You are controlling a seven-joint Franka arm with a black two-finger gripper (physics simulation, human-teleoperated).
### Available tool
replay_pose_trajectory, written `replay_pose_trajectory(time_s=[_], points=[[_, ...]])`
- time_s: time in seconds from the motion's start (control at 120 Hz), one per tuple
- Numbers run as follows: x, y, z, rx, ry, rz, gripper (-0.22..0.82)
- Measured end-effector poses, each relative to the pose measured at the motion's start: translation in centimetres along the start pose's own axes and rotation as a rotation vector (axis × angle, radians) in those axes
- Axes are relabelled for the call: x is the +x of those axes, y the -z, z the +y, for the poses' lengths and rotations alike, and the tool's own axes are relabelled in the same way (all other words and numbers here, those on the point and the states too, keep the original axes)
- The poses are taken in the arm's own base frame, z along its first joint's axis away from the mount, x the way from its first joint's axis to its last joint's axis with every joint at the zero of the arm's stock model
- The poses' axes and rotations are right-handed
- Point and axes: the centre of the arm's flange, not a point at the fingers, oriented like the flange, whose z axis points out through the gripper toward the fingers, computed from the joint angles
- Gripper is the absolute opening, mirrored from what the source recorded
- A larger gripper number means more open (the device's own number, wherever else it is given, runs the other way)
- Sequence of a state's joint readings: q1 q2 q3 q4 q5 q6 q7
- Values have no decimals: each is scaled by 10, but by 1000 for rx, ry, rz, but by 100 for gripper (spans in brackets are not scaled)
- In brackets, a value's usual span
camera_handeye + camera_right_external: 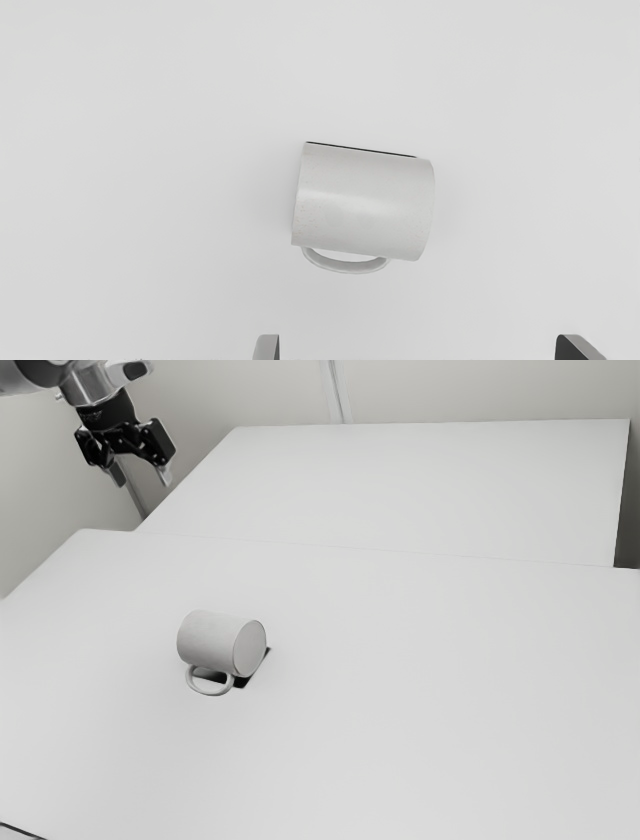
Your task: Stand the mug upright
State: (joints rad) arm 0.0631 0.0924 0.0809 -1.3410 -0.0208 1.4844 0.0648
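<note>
A light grey-white mug (212, 641) lies on its side on the white table, its flat round end toward the exterior view's right and its handle low, on the side nearer that camera. My gripper (142, 478) is high at the exterior view's upper left, well apart from the mug. In the wrist view the mug (362, 202) lies beyond my fingertips, handle toward them; the inside of its opening is hidden. The gripper (417, 347) stands open there, with its two fingertips wide apart and nothing between them.
The white table (420, 690) extends around the mug. Behind it, a second white surface (420, 490) reaches back to pale walls. A thin dark object or shadow (258, 668) shows beside and under the mug. A dark line crosses the exterior view's lower left corner.
</note>
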Motion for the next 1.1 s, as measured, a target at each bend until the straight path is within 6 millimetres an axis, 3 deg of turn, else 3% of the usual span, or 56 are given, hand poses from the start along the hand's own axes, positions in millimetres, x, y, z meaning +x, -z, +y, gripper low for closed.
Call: replay_pose_trajectory(time_s=[0.217, 0.333, 0.4, 0.517, 0.583, 0.917, 0.992, 1.1], points=[[-8, -9, -3, -4, -5, -43, 60], [-21, -23, -20, -23, 26, -77, 60], [-34, -51, -35, -78, 52, -113, 60], [-46, -122, -63, -250, 114, -158, 60], [-52, -150, -83, -355, 166, -145, 60], [-79, -231, -215, -641, 392, 7, 60], [-78, -253, -231, -703, 398, 34, 60], [-79, -282, -237, -787, 367, 34, 60]])
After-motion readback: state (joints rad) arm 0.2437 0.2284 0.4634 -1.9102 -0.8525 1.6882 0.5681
